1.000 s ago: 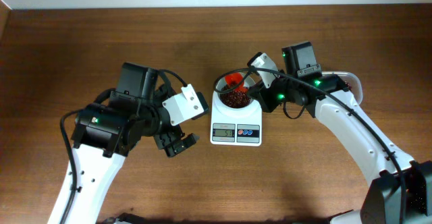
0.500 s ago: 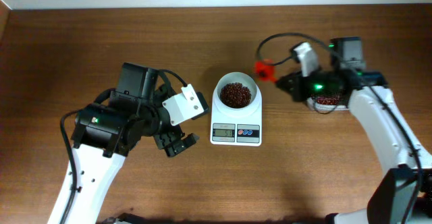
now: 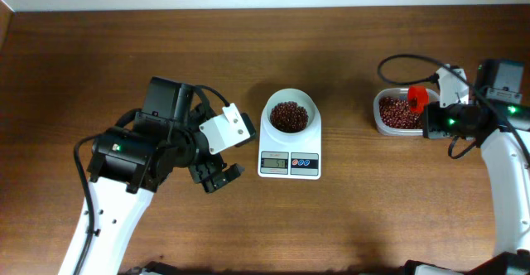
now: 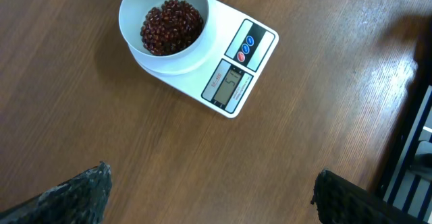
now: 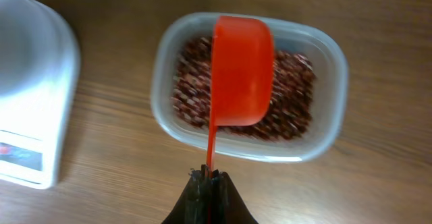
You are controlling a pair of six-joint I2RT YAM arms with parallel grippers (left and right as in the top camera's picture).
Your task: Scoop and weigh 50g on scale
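Note:
The white scale (image 3: 290, 155) stands mid-table, its round white bowl (image 3: 289, 113) holding a heap of dark red-brown beans (image 3: 289, 116). The left wrist view shows the scale (image 4: 233, 72), its lit display and the beans (image 4: 171, 25) in the bowl. My left gripper (image 3: 219, 176) hangs open over bare wood, left of the scale, nothing between its fingers (image 4: 77, 193). My right gripper (image 5: 209, 178) is shut on the handle of an orange-red scoop (image 5: 241, 72). The scoop (image 3: 416, 99) hovers over a clear tub (image 3: 377, 113) of beans at the right.
The clear rectangular tub (image 5: 334, 109) sits on the wood right of the scale, holding more red-brown beans (image 5: 290, 113). A black cable (image 3: 397, 60) loops above the right arm. The table's back edge runs along the top.
My right gripper has carried the scoop from over the scale's bowl rightward to above the clear tub. The left arm has stayed still.

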